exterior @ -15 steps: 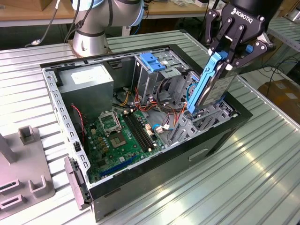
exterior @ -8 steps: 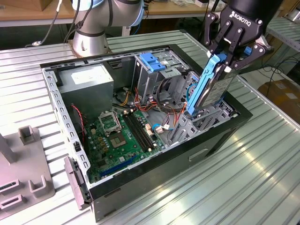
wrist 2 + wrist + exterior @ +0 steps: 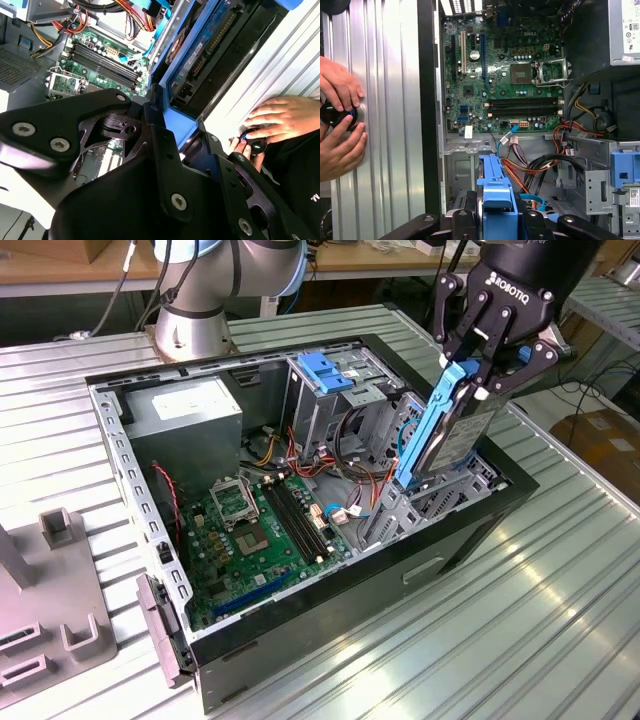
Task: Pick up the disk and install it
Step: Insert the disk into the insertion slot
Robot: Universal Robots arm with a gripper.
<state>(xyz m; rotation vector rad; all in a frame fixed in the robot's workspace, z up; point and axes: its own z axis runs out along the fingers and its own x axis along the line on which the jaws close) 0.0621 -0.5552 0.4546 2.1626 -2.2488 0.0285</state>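
Disk (image 3: pixel 468 435) with blue rails (image 3: pixel 430 430) hangs tilted, its low end just inside the computer case (image 3: pixel 300 640), at the case's corner on the exterior view's right. Gripper (image 3: pixel 480 375) is squeezed tight on the disk's top end. I think the disk should go down straight and slow, missing the wires (image 3: pixel 348 455) inside the case.
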